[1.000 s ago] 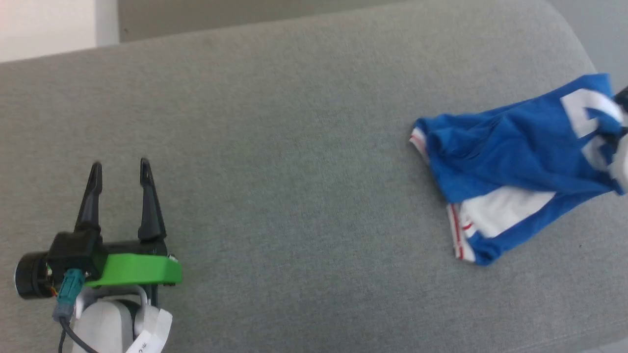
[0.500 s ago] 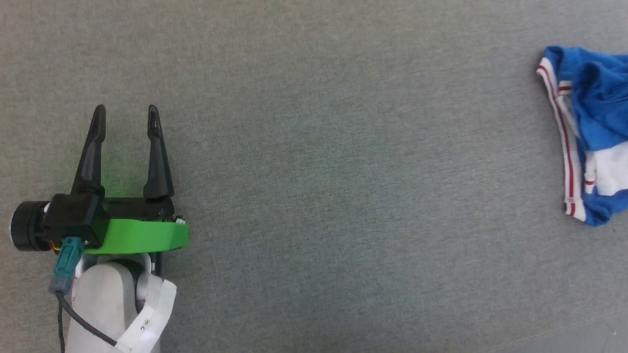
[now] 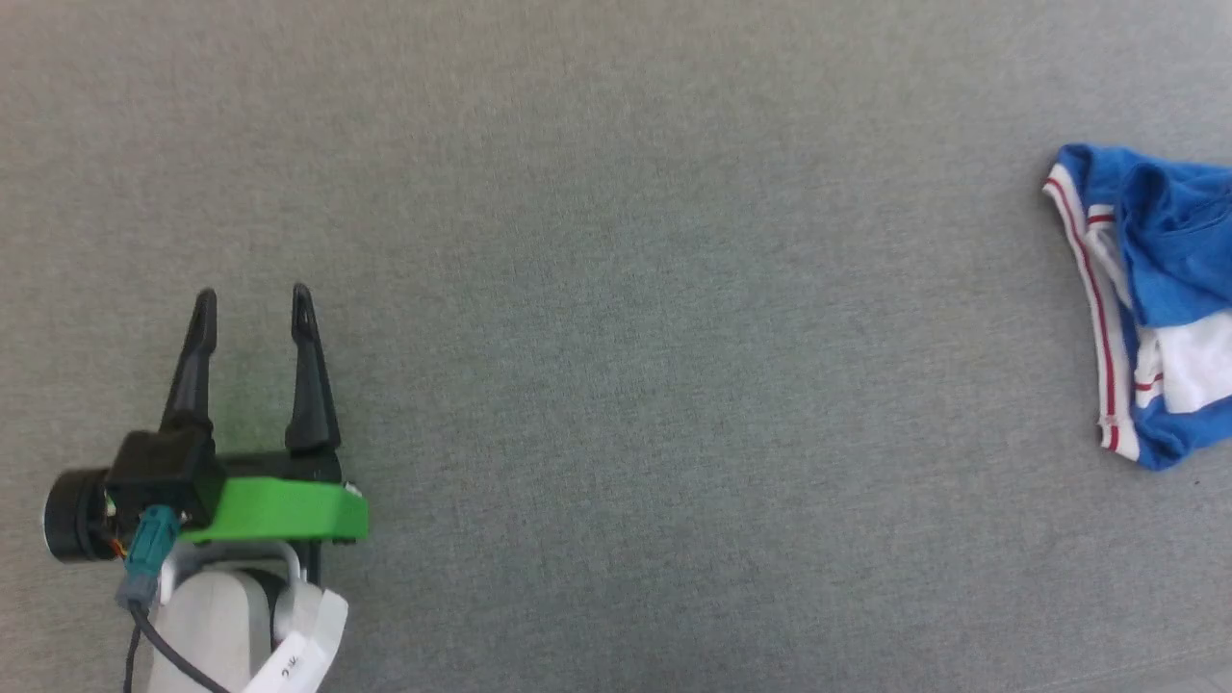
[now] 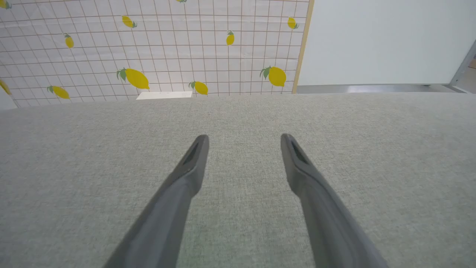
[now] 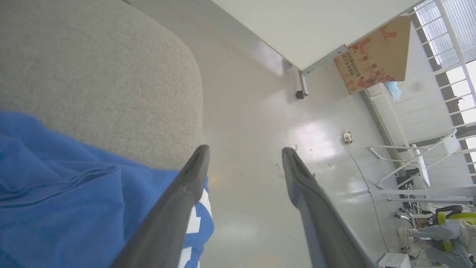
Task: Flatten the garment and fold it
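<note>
1. The left pincer (image 3: 253,292), two long dark fingers on a black and green mount, is spread wide and empty. It is held over the near left of the grey woven-fabric padded surface (image 3: 616,241), with the fingers pointed toward the far side.
2. The right pincer (image 5: 244,148), a like pair of dark tapered fingers, is also opened wide. The pale glossy floor (image 5: 253,111) and a blue-and-white edge of the garment are seen through its gap, and nothing is gripped. One finger is overlapped with blue cloth in its wrist view, but whether the cloth is touched cannot be told.
3. The garment (image 3: 1174,260), a royal-blue short-sleeved knit T-shirt with white panels edged by thin red stripes, is found bunched at the right side of the surface. It lies well apart from the left pincer and just beside the right one. A blue corner with white print appears to be hung past the surface's rounded edge.
4. No part of the task is judged done. The cloth is crumpled, its layers are overlapped, and no sleeve or hem is laid out.
5. All the work is left: the shirt is probably to be drawn inward from the edge, spread flat, and only then folded.
</note>
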Available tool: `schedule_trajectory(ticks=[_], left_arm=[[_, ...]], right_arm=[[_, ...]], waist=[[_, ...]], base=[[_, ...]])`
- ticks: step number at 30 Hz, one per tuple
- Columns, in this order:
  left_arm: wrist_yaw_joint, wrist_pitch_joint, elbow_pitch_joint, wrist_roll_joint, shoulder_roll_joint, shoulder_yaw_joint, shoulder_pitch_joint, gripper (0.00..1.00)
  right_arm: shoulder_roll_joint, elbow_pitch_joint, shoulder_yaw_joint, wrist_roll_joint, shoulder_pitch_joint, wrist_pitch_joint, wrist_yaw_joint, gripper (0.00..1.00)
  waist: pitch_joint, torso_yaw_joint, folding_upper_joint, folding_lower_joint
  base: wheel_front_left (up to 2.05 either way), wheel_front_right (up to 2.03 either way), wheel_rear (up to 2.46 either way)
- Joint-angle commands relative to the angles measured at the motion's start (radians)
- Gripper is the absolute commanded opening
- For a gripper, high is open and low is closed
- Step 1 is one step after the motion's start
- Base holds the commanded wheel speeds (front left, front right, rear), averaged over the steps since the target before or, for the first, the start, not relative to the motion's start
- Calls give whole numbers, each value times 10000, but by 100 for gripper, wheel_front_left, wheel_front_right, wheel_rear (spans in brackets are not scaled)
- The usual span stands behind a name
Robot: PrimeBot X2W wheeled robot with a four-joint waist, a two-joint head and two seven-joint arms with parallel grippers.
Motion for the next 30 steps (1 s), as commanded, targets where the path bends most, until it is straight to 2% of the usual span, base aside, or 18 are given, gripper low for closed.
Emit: schedule_trajectory(ticks=[1,8,11,14,18,21,23,30], left_arm=[[82,-38,66,-66,-33,39,173,100],[243,-38,154,-147,-87,56,768,100],[287,-38,193,-189,-102,10,947,100],[303,-38,290,-258,-112,0,1114,100],[284,-38,454,-359,-120,7,1262,100],[306,-38,579,-423,-126,-26,1464,100],[322,-38,663,-456,-128,-72,1637,100],[371,-38,901,-550,-131,-330,2098,100]], right_arm=[[265,-99,-274,-362,-101,-453,-19,100],[1678,-1236,-2349,-1930,261,-2588,-19,100],[2426,-2086,-3108,-2425,664,-2883,-19,100],[3321,-3354,-3421,-2644,1293,-2949,-19,100],[4338,-4922,-3540,-2082,2341,-2956,-19,100],[4936,-5622,-3444,-1578,3312,-2957,-19,100],[5369,-5813,-3460,-1315,3951,-2958,-19,100],[6212,-5826,-3343,-840,5909,-2959,-19,100]], waist=[[-1083,154,0,1],[-2064,441,0,1],[-2391,646,0,1],[-2709,841,0,1],[-3104,1090,0,1],[-3461,1276,0,1],[-3691,1386,0,1],[-4368,1774,0,1]], base=[[0,0,0],[0,0,0],[0,0,0],[0,0,0],[0,0,0],[0,0,0],[0,0,0],[0,0,0]])
